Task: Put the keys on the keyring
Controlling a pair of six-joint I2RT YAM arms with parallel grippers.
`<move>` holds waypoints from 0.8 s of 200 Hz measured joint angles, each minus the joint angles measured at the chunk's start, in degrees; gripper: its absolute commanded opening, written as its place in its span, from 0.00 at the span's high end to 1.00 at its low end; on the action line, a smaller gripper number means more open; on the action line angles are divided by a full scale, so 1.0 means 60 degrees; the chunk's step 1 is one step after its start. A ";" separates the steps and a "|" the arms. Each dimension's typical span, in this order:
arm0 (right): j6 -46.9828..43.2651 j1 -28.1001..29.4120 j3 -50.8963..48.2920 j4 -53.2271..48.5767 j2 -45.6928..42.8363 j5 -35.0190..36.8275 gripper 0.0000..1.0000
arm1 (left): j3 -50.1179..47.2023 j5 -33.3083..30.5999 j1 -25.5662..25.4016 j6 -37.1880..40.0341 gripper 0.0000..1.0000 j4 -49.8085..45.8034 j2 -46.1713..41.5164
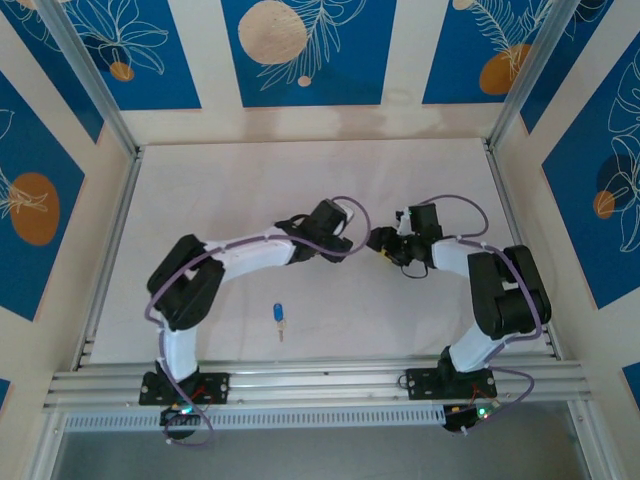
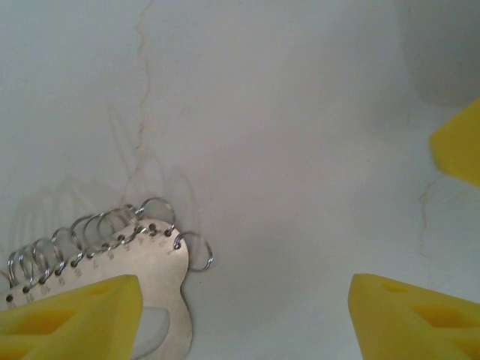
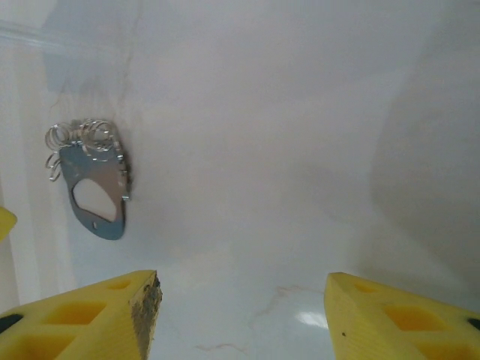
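key [image 1: 278, 313]: open table [image 1: 400, 180] all round | keyring [image 3: 96, 191]: left fingers [image 2: 67, 315] over its end, table beyond free

- The overhead camera sits high behind the arm bases, looking down over the whole table [image 1: 300, 180].
- The left wrist camera hangs close above the keyring [image 2: 142, 259].
- The right wrist camera sees the same keyring [image 3: 82, 163] from farther off.

White table [image 1: 300, 180], two small things lying on it
The keyring [image 2: 127, 259] lies flat just beside one jaw of the left gripper [image 2: 244, 319] and ahead-left of the right gripper [image 3: 244, 315] jaws; the blue key [image 1: 278, 314] lies well apart from both
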 measured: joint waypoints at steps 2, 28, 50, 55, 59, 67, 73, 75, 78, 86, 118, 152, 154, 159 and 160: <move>0.0011 -0.0033 -0.0033 0.0000 -0.0029 0.0007 0.39 | 0.0084 -0.0080 -0.0033 0.0007 0.33 -0.0069 0.0080; 0.0058 -0.0328 -0.0270 -0.0007 -0.0255 0.0091 0.39 | 0.0772 -0.0896 -0.0302 0.0262 0.39 -0.0783 0.0816; 0.0058 -0.0404 -0.0368 0.0000 -0.0364 0.0109 0.39 | 0.0994 -0.1304 -0.0317 0.0321 0.41 -0.1133 0.1118; 0.0058 -0.0404 -0.0375 -0.0004 -0.0379 0.0106 0.39 | 0.1038 -0.1392 -0.0317 0.0342 0.41 -0.1180 0.1177; 0.0058 -0.0404 -0.0382 0.0000 -0.0386 0.0106 0.39 | 0.1075 -0.1435 -0.0317 0.0346 0.41 -0.1213 0.1213; 0.0058 -0.0404 -0.0382 0.0004 -0.0401 0.0106 0.39 | 0.1158 -0.1526 -0.0317 0.0350 0.41 -0.1308 0.1304; 0.0058 -0.0404 -0.0382 0.0004 -0.0404 0.0106 0.39 | 0.1217 -0.1585 -0.0317 0.0357 0.41 -0.1348 0.1355; 0.0058 -0.0404 -0.0382 0.0007 -0.0404 0.0106 0.39 | 0.1231 -0.1606 -0.0317 0.0372 0.41 -0.1351 0.1373; 0.0058 -0.0404 -0.0382 0.0007 -0.0404 0.0106 0.39 | 0.1257 -0.1628 -0.0317 0.0379 0.41 -0.1359 0.1395; 0.0058 -0.0404 -0.0386 0.0007 -0.0404 0.0106 0.39 | 0.1330 -0.1668 -0.0317 0.0386 0.42 -0.1381 0.1457; 0.0058 -0.0404 -0.0404 0.0033 -0.0404 0.0102 0.39 | 0.1559 -0.1763 -0.0317 0.0401 0.45 -0.1417 0.1690; 0.0058 -0.0404 -0.0426 0.0044 -0.0408 0.0098 0.39 | 0.1851 -0.1923 -0.0317 0.0415 0.48 -0.1552 0.2036; 0.0058 -0.0404 -0.0426 0.0044 -0.0408 0.0102 0.39 | 0.1865 -0.1931 -0.0317 0.0419 0.49 -0.1563 0.2051; 0.0058 -0.0404 -0.0426 0.0044 -0.0408 0.0102 0.39 | 0.1905 -0.1967 -0.0317 0.0419 0.49 -0.1606 0.2087; 0.0058 -0.0404 -0.0426 0.0044 -0.0408 0.0098 0.39 | 0.1912 -0.1967 -0.0317 0.0419 0.49 -0.1610 0.2095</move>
